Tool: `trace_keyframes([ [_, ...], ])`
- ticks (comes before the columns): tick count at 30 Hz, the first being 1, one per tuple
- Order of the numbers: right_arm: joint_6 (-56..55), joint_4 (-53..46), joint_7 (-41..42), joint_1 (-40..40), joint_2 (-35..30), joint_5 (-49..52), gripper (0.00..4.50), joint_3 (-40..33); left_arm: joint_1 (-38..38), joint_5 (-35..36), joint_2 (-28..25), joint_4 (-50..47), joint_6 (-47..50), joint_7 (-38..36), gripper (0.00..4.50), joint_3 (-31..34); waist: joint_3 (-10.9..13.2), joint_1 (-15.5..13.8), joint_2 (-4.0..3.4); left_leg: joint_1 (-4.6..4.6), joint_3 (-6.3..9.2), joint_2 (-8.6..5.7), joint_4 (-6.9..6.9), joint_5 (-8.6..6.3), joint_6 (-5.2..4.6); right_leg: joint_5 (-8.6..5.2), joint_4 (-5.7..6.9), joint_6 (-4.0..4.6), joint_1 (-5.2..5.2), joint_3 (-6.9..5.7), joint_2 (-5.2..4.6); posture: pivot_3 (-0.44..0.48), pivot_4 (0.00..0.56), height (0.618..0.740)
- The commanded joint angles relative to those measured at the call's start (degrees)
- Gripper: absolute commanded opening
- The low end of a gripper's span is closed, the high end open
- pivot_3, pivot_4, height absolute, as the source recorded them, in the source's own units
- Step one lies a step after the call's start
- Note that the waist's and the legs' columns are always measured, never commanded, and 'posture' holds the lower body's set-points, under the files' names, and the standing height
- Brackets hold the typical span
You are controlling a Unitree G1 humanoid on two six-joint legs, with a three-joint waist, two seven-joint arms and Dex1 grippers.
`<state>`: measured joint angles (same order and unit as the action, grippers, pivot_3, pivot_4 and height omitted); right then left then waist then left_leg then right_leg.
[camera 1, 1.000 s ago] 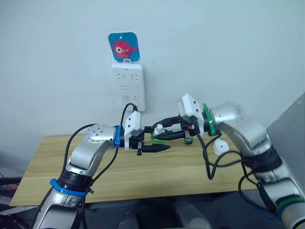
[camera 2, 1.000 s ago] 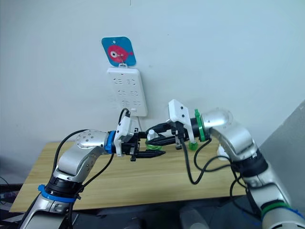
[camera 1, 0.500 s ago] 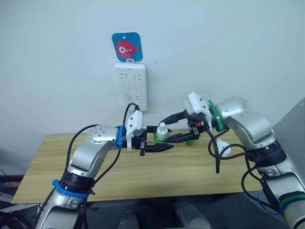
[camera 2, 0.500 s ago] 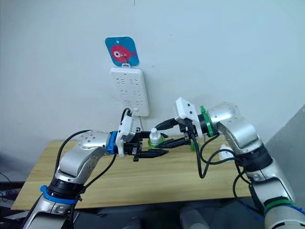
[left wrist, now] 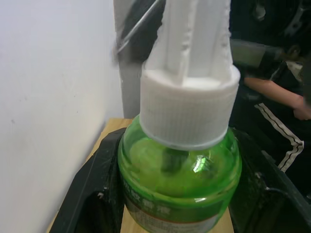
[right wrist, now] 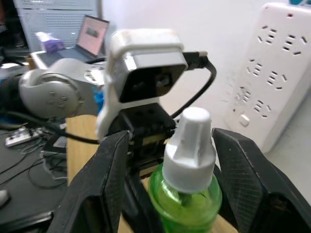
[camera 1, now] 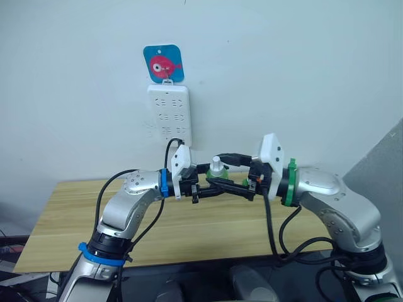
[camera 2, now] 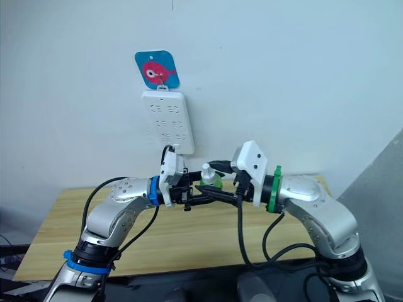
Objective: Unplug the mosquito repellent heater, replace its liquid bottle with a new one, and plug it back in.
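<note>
This looks like an office or lab workroom. A plain wooden desk (camera 1: 189,233) stands against a bare white wall (camera 1: 302,69) with a white power strip (camera 1: 169,113) hung on it, centre-left of the frame. The right wrist view shows an open laptop (right wrist: 92,34) on another desk behind.

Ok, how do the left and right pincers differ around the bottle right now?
The left pincer is shut on the body of the green liquid bottle; the right pincer is open, fingers flanking its white cap with gaps. They reach in from opposite sides. Both are centred on that bottle.
</note>
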<state>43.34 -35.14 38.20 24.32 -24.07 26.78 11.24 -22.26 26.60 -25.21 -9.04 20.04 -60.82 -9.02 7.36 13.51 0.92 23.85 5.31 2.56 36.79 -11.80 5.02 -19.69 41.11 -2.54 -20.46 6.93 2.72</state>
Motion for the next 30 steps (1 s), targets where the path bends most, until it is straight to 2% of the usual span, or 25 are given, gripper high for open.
trace_keyframes([
  [1, -2.79, 1.64, -2.78, 2.65, 1.55, -3.36, 2.81, 1.83, -1.31, 0.32, 0.53, -0.86, -0.44, -0.04, 2.28, -0.03, 0.0, 0.11, 0.0, 0.0, 0.0, 0.0, -0.02, 0.0, 0.0, 0.0, -0.02, 0.0, 0.0, 0.0, 0.0, -0.244, 0.051, 0.74],
  [8, -2.23, 4.13, -2.76, 3.84, 2.22, -1.43, 2.81, -0.97, -0.6, 0.18, 0.44, -1.48, -0.79, 0.14, 2.28, 0.07, 0.0, 0.31, 0.0, 0.01, 0.04, 0.01, -0.08, 0.0, 0.0, 0.0, -0.03, 0.0, -0.02, -0.03, 0.0, -0.227, 0.048, 0.74],
  [12, -0.86, 3.9, 0.66, 2.91, -2.28, 1.87, 2.81, -4.64, -0.08, 0.33, 0.29, -1.83, -0.66, 0.76, 2.28, 0.44, 0.0, 0.29, 0.0, 0.01, 0.02, 0.0, -0.07, 0.0, 0.0, 0.0, -0.04, 0.0, -0.01, -0.01, -0.01, -0.227, 0.048, 0.74],
  [15, 1.13, 3.02, 5.6, 1.99, -8.44, 6.13, 2.81, -8.19, 0.03, 0.41, 0.15, -1.9, -0.68, 1.05, 2.28, 0.46, 0.0, 0.28, 0.0, 0.01, 0.01, 0.0, -0.08, 0.0, 0.0, 0.0, -0.05, 0.0, -0.01, -0.01, -0.01, -0.227, 0.048, 0.74],
  [19, 3.15, 0.99, 10.54, 0.81, -14.69, 10.82, 2.81, -10.12, 0.12, 0.44, -0.11, -1.77, -0.92, 0.96, 2.28, 0.56, 0.0, 0.31, 0.0, 0.0, -0.03, -0.01, -0.09, 0.0, -0.01, 0.0, -0.09, 0.0, -0.01, 0.01, -0.01, -0.233, 0.052, 0.74],
  [21, 3.6, 0.31, 10.83, 0.84, -15.61, 11.9, 2.81, -10.01, 0.09, 0.42, -0.18, -1.61, -1.01, 0.87, 2.28, 0.62, 0.0, 0.61, 0.0, -0.01, -0.03, 0.01, -0.1, -0.01, -0.01, 0.0, -0.09, 0.0, -0.01, 0.0, 0.0, -0.233, 0.052, 0.74],
  [30, 2.14, 0.75, 0.55, 5.26, -5.43, 6.1, 2.81, -1.83, 0.11, 0.39, -0.29, -1.81, -1.05, 0.33, 2.28, 0.28, 0.0, 0.86, 0.0, 0.0, -0.11, 0.03, -0.13, -0.01, -0.01, -0.01, -0.09, 0.0, -0.05, 0.09, 0.02, -0.237, 0.051, 0.74],
])
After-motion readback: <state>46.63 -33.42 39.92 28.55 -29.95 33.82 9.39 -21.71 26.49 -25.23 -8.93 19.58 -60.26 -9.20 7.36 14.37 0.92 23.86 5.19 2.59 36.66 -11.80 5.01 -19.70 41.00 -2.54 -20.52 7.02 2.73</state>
